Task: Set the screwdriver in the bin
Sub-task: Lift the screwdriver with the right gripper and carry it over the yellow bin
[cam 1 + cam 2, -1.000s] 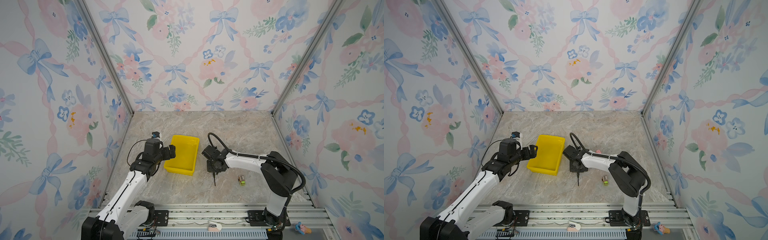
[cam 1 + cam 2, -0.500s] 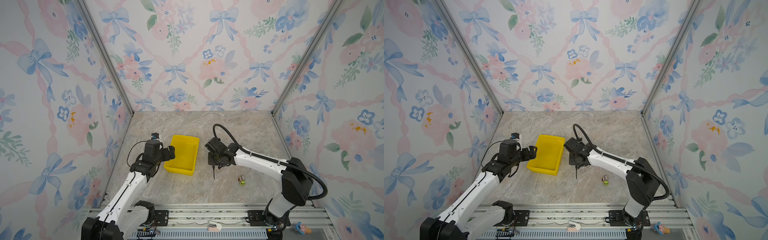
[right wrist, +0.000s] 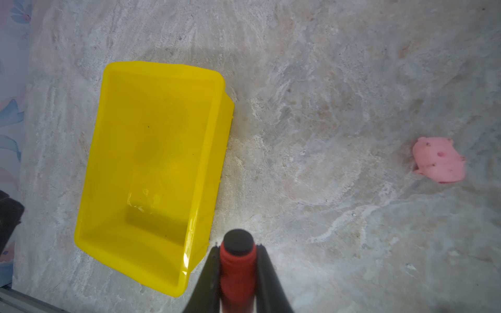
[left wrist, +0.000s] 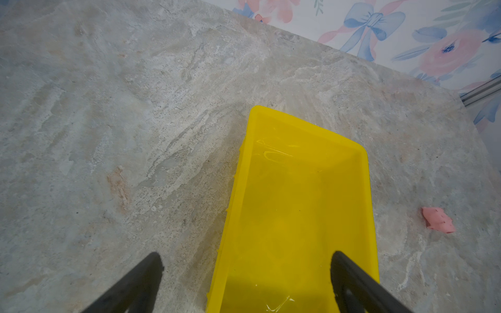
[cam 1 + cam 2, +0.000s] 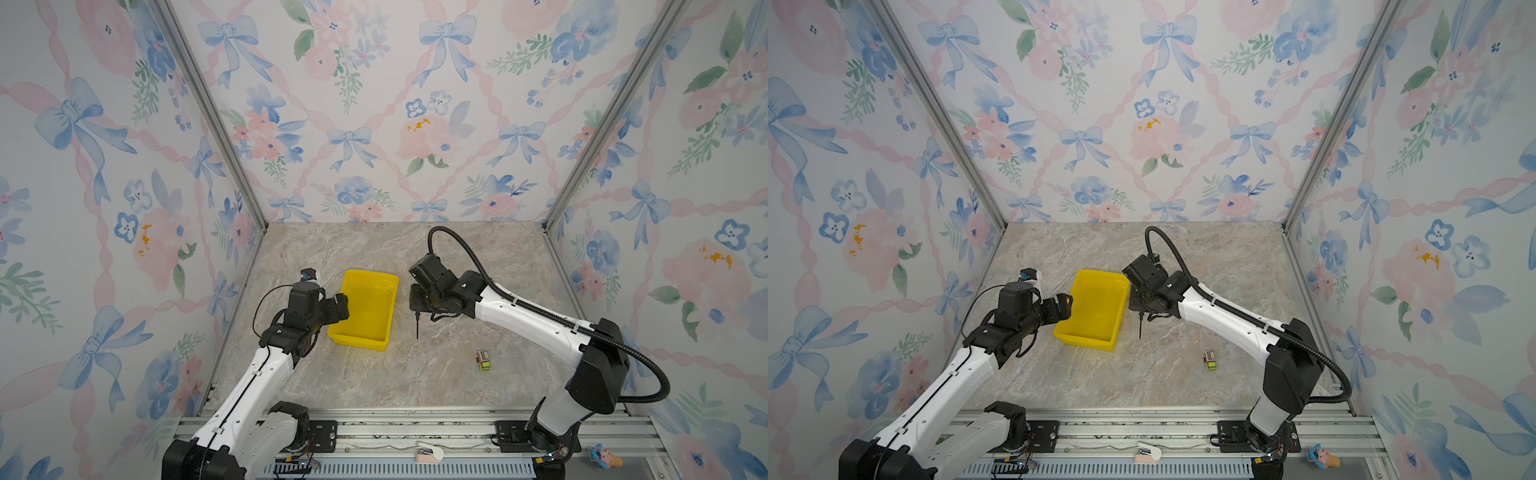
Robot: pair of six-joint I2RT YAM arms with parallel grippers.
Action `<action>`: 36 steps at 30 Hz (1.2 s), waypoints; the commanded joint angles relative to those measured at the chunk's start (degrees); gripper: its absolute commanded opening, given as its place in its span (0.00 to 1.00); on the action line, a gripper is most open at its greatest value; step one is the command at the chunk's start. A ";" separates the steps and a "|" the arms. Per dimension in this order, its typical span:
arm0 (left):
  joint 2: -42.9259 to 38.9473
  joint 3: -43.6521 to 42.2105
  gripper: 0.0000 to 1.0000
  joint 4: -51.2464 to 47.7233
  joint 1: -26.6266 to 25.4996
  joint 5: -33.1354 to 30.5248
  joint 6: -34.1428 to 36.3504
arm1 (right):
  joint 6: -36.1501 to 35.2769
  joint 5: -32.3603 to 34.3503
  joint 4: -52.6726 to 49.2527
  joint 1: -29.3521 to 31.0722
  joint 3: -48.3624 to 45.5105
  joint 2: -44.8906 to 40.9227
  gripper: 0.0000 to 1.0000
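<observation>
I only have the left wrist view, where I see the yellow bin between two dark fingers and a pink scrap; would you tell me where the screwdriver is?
Observer: The screwdriver is clamped by its red handle in the right gripper, which is shut on it.
Operator: Thank you. Is it above the bin yet?
Observer: No. In both top views its shaft hangs point down over bare table, just off the right wall of the bin.
Operator: Is anything else lying around?
Observer: A small green and brown block lies on the table nearer the rail, right of the bin.
</observation>
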 commanded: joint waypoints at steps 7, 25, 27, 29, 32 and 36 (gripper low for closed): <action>-2.11 -1.50 0.97 -0.49 0.55 -1.11 -0.52 | 4.13 -1.61 2.16 0.44 4.33 2.43 0.00; -3.98 -1.68 0.97 -0.50 3.19 -0.74 0.29 | 12.79 -9.15 10.31 1.48 13.43 14.23 0.00; -3.99 -1.68 0.97 -0.56 3.67 -0.69 0.43 | 12.98 -9.91 10.37 1.72 15.38 16.32 0.00; -4.10 -1.77 0.97 -0.54 3.97 -0.68 0.45 | 12.60 -10.45 10.13 2.07 17.85 18.68 0.00; -4.21 -1.90 0.98 -0.49 4.28 -0.63 0.28 | 12.83 -11.22 9.91 2.42 21.11 22.31 0.00; -4.09 -1.90 0.97 -0.52 4.38 -0.63 0.25 | 13.11 -10.79 9.54 2.86 24.28 26.17 0.00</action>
